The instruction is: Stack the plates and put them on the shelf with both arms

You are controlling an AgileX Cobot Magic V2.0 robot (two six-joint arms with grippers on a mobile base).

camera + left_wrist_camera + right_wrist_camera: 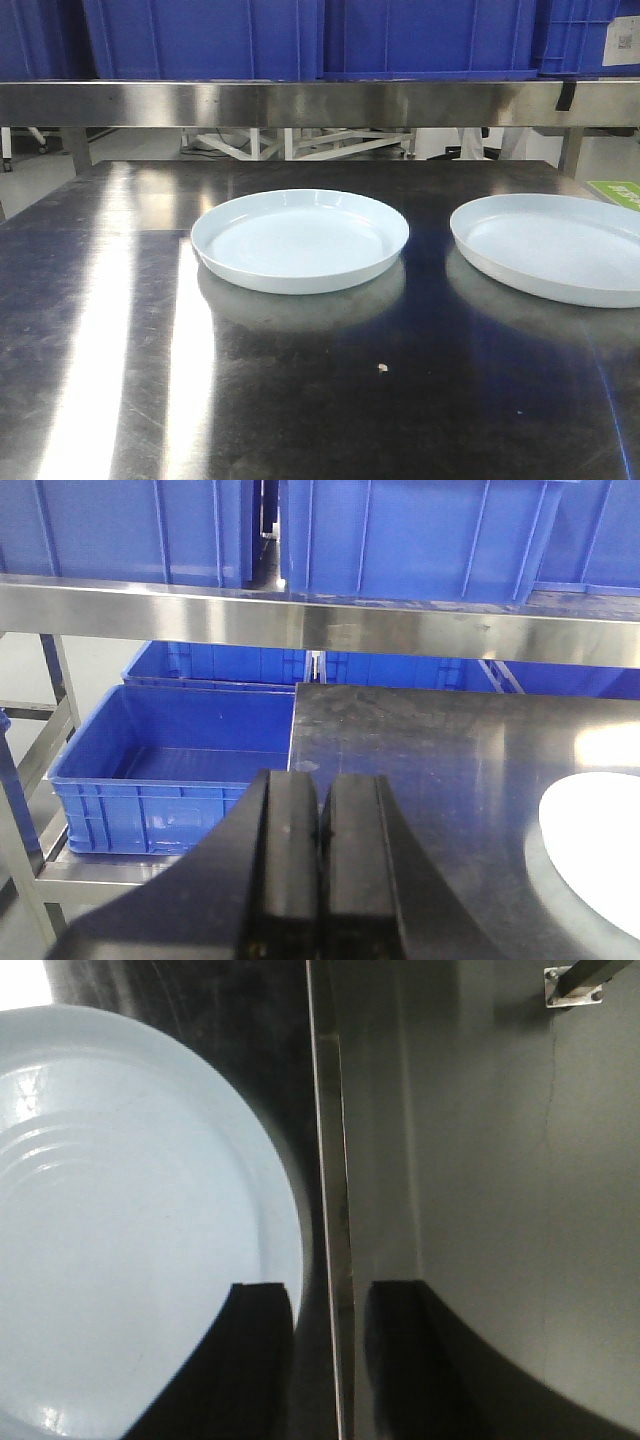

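Our left gripper, bottom centre of its wrist view, has its jaws pressed together, while our right gripper, at the lower edge, shows jaws spread apart.

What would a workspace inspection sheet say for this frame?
Surface: steel tabletop, scratched, with glare streaks.
Job's things: centre plate and right plate lie apart, unstacked; shelf rail runs behind them.
Clutter: small speck in front of the plates; green label at the far right.
Grippers: left gripper shut, empty; right gripper open, empty, one finger over the right plate's rim.
Cables: black ones in the background, beyond the table.
Surroundings: blue crates above the rail; open blue crate lower, beside the table.
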